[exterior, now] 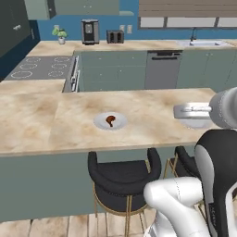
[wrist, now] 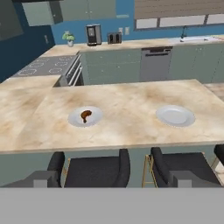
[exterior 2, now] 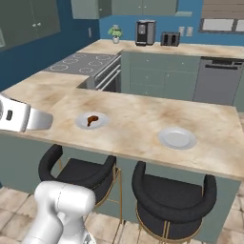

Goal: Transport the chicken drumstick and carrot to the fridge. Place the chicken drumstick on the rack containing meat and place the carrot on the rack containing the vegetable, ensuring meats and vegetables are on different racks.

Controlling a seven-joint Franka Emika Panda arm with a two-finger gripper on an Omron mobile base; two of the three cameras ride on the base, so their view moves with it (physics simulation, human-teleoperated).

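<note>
Our fingers (wrist: 113,178) stand wide apart above the stools, holding and touching nothing. Ahead on the bench (wrist: 127,122), the chicken drumstick (wrist: 85,115) lies on a white plate (wrist: 97,116); a second, bare plate (wrist: 175,116) sits well to its right.

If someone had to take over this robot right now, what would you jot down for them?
Gripper: raised over the stools, well short of the counter; it holds nothing, but whether it is open or shut cannot be told.
Chicken drumstick: lying on the left plate.
Right plate: bare.
Done: nothing yet; the drumstick is untouched.
Left: pick up the drumstick, find the carrot and the fridge, and shelve each on its matching rack.
</note>
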